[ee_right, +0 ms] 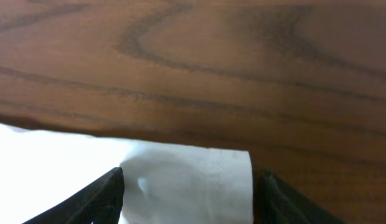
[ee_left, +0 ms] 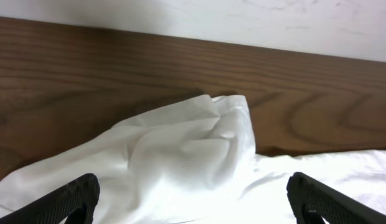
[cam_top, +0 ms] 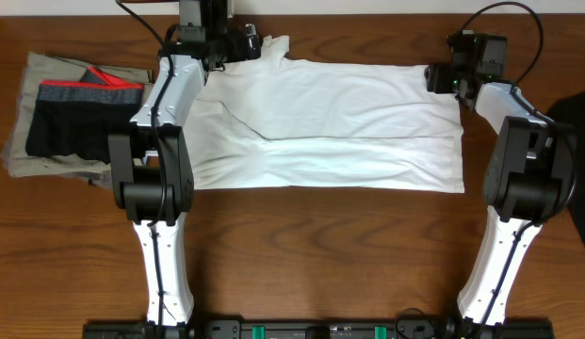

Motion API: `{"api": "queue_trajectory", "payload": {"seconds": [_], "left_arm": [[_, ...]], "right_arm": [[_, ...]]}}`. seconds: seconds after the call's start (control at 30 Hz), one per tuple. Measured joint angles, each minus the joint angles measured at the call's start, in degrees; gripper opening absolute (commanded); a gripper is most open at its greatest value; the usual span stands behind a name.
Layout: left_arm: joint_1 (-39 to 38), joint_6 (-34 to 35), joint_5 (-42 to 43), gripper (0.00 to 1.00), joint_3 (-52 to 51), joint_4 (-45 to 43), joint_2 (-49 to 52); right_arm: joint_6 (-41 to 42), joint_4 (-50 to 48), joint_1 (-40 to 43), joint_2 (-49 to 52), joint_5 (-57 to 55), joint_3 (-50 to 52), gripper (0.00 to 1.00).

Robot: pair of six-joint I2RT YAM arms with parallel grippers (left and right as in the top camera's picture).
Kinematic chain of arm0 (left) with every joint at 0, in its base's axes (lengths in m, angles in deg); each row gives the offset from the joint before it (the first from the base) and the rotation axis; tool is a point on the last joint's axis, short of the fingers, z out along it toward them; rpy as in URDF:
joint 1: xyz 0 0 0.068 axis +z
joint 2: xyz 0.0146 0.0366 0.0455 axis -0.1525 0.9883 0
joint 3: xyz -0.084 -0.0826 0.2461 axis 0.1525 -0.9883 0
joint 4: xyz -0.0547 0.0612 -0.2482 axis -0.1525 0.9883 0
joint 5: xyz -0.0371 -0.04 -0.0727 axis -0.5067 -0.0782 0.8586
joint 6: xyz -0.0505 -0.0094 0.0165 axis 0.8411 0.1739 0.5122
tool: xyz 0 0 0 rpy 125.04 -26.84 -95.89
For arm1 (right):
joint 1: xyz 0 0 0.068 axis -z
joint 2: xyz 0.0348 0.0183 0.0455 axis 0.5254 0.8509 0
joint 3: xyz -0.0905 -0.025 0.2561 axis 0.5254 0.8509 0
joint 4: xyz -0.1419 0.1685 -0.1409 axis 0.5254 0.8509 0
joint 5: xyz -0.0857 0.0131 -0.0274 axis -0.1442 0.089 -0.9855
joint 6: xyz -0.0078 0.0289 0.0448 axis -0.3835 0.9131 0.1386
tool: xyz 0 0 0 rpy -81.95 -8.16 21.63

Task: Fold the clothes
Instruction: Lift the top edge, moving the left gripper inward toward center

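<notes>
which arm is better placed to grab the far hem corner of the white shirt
Right. The right gripper sits open with that corner of the white T-shirt between its jaws; the left gripper is at the shirt's opposite end.

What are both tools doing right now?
Left tool: open, holding nothing, over the white T-shirt.
Right tool: open, around the T-shirt's corner, not pinching it.

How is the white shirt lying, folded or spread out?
Partly folded. The white shirt stretches wide across the table, with its near side doubled over along a straight crease.
</notes>
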Motion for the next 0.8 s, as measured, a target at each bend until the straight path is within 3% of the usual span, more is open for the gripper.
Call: {"api": "queue_trajectory", "payload": {"seconds": [0.5, 0.63, 0.8], "left_arm": [[-4.7, -1.8, 0.9, 0.99, 0.0, -1.5, 0.0], [-8.7, -3.4, -6.1, 0.93, 0.0, -1.5, 0.0], [-12.9, -8.7, -15.8, 0.93, 0.0, -2.0, 0.0]], "right_arm": [[1.8, 0.1, 0.0, 0.0, 0.6, 0.0, 0.67], [1.9, 0.5, 0.0, 0.0, 0.9, -0.1, 0.68], [1.9, 0.9, 0.0, 0.0, 1.0, -0.3, 0.68]]}}
